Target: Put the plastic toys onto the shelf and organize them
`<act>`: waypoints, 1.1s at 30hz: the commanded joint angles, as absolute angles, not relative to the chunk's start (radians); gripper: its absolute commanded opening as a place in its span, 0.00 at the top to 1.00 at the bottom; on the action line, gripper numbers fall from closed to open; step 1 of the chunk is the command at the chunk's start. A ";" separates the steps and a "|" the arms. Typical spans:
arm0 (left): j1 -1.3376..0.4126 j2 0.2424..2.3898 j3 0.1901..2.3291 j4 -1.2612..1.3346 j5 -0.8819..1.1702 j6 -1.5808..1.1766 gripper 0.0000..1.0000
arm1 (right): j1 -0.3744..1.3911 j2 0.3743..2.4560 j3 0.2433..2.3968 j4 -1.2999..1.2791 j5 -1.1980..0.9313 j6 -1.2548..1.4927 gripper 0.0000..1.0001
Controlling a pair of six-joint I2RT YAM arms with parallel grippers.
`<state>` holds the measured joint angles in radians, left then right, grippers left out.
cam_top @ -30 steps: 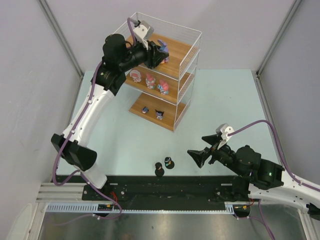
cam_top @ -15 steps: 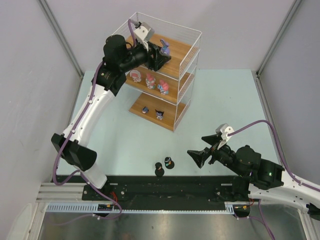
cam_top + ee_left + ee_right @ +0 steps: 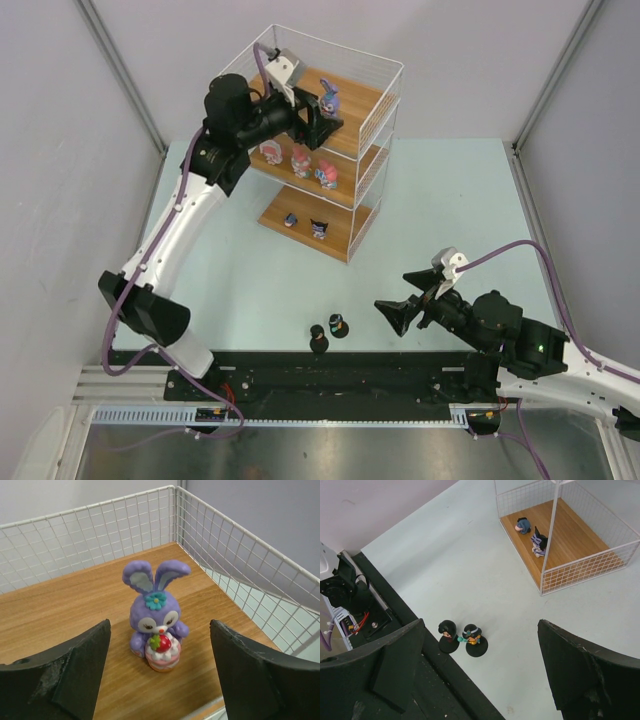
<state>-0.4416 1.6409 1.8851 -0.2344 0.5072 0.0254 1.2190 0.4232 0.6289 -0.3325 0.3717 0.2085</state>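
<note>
Left wrist: purple bunny [image 3: 156,617] upright on top board [image 3: 60,610], ungripped.

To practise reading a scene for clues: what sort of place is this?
Probably a robotics lab test cell, not a home: the left arm and right arm are bolted to a rail at the table edge, plain grey panels wall it in, and the shelf holds small toys.

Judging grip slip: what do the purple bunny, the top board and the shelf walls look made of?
Purple bunny: smooth moulded plastic, slight sheen. Top board: wood or wood-look laminate, grain lines visible, matte. Shelf walls: thin white-coated wire grid, probably metal.
</note>
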 commanded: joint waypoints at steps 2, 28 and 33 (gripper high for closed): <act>-0.420 1.514 1.809 -0.163 0.517 0.006 0.10 | 1.213 0.419 0.638 -0.314 0.365 0.201 0.00; -0.694 0.626 0.753 -0.365 -0.039 -0.472 0.05 | 1.197 0.706 0.522 -0.120 0.385 0.394 0.00; -0.914 0.520 0.548 -0.390 -0.225 -0.653 0.04 | 1.175 0.649 0.522 -0.170 0.425 0.417 0.00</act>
